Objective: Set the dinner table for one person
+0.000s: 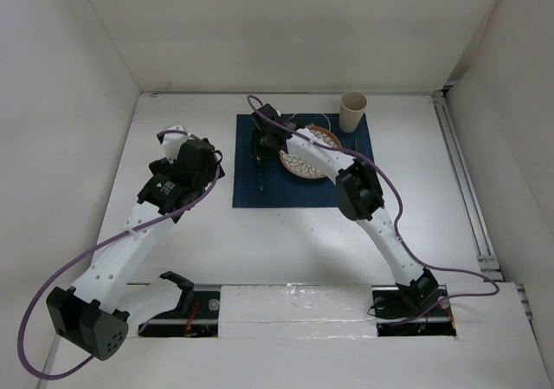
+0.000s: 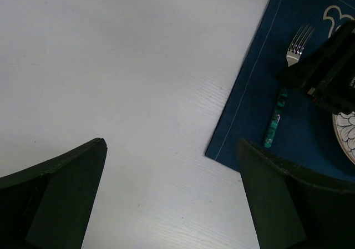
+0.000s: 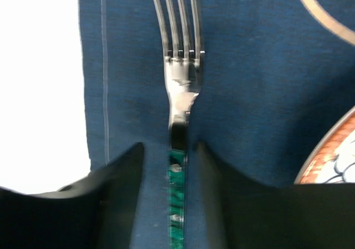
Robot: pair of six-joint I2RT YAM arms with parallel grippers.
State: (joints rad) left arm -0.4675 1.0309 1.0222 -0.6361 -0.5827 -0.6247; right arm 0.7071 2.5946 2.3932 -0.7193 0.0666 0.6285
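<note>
Our right tool [image 3: 169, 149] sits low with its fingers loose on each side of the fork [image 3: 177, 82], not pinching it. The fork lies flat on the blue placemat [image 3: 249, 93], left of the plate [image 3: 333, 166], where forks go. Our left tool [image 2: 172, 143] hangs wide open over the white tabletop [image 2: 111, 66], holding nothing.

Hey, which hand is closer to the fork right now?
Right. The right hand sits open astride the fork on the placemat; the left hand hovers open over the table, left of the placemat.
</note>
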